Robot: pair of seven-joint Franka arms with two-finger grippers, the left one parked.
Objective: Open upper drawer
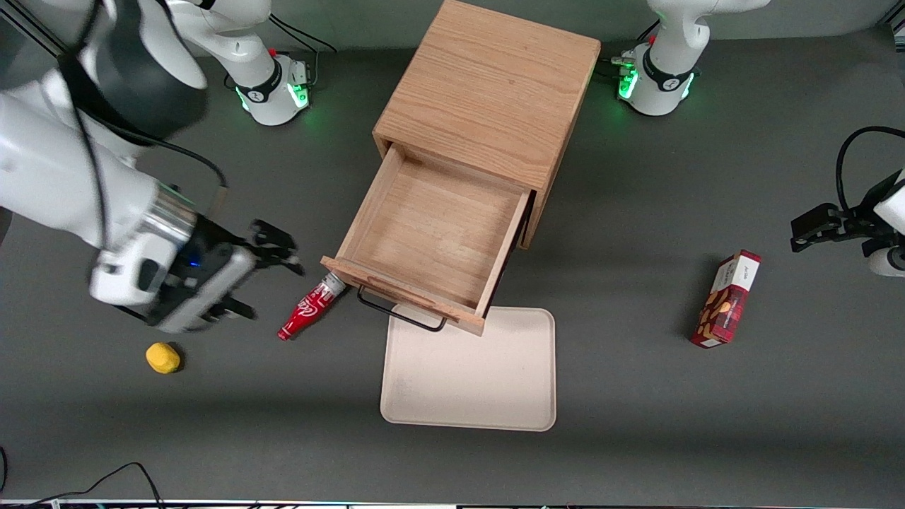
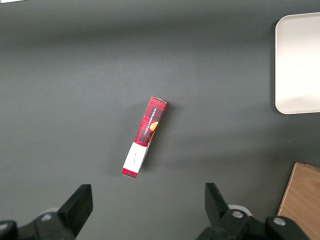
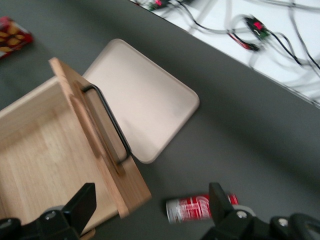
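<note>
Upper drawer [image 1: 431, 233] stands pulled out, bare inside; pincer [image 1: 272, 279] gapes empty beside it.

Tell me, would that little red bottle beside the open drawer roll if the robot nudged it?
Probably. The red bottle lies on its side and looks round, so a sideways push should roll it. It seems small and light. The open gripper hovers beside it, near the upper drawer.

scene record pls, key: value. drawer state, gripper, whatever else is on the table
upper drawer: pulled out, tray empty, front edge over the tray's rim
handle: black wire, free
gripper: open, off the handle, beside the drawer front toward the working arm's end
cabinet: upright
tray: beige, empty, in front of the cabinet
red bottle: lying by the drawer's corner
yellow object: near the gripper
snack box: toward the parked arm's end
</note>
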